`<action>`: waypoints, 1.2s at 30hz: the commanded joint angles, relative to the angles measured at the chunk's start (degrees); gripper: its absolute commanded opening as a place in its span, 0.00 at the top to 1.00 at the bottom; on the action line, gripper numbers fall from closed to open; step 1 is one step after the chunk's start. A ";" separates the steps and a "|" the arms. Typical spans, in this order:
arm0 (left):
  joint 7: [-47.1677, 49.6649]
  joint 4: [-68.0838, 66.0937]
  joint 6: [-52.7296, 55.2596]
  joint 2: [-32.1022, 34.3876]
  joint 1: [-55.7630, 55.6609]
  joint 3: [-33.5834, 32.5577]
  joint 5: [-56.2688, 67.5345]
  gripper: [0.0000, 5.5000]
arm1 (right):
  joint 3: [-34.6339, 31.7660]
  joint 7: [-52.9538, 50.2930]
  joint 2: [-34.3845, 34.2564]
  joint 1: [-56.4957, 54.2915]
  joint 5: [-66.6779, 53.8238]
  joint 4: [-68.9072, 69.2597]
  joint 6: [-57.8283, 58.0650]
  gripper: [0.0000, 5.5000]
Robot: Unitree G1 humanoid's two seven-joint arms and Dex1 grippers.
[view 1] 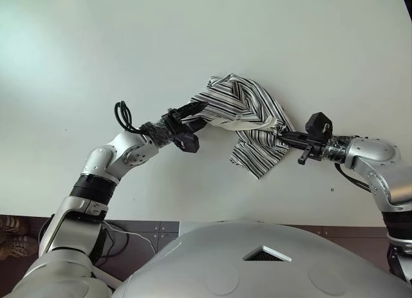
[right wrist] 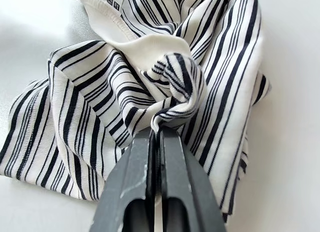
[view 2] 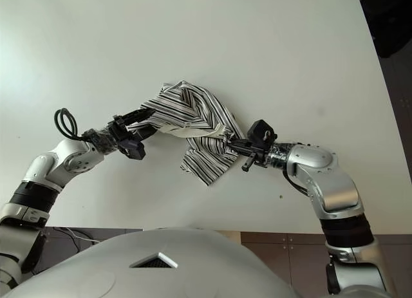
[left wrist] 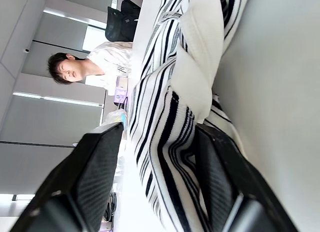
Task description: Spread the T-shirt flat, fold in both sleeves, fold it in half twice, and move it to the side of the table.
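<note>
The black-and-white striped T-shirt (view 1: 248, 114) lies crumpled in a bunch near the middle of the white table (view 1: 96, 53). My left gripper (view 1: 198, 111) is at its left end, shut on a thick roll of the fabric; in the left wrist view the striped cloth (left wrist: 165, 117) fills the gap between the fingers (left wrist: 95, 177). My right gripper (view 2: 230, 142) is at the shirt's right side, low over the table. The right wrist view has its fingers (right wrist: 142, 157) pinched tight on a small fold of the T-shirt (right wrist: 172, 86). A loose flap hangs toward the front edge.
Bare table surface surrounds the shirt on all sides, widest behind and to the left. The table's front edge (view 1: 193, 222) runs close below both arms. Its right edge (view 2: 380, 85) has a dark object (view 2: 394, 21) beyond it.
</note>
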State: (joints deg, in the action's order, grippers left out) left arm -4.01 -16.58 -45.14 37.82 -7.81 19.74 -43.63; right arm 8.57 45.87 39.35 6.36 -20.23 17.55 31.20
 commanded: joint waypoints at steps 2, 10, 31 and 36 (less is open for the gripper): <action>3.74 1.33 -0.49 1.09 -0.91 -1.88 -0.75 0.55 | -0.23 -0.47 -0.17 1.03 0.62 1.19 -0.21 0.98; 5.88 1.56 0.44 0.73 -0.96 -2.97 -0.49 0.55 | 0.15 -0.29 -0.23 1.34 1.11 1.52 -0.61 0.98; 0.62 -4.51 -2.29 2.10 -2.86 -0.72 3.53 0.97 | -2.33 0.09 -0.25 1.39 -0.05 3.60 -1.83 0.98; -3.89 -5.41 -4.35 4.49 -1.96 -1.31 8.35 0.98 | -3.83 1.79 0.64 1.54 -0.58 4.50 -2.69 0.98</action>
State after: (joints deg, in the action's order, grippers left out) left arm -6.31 -22.23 -48.00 39.62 -10.28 18.99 -36.81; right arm 5.58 46.98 38.94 7.69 -20.45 20.90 29.17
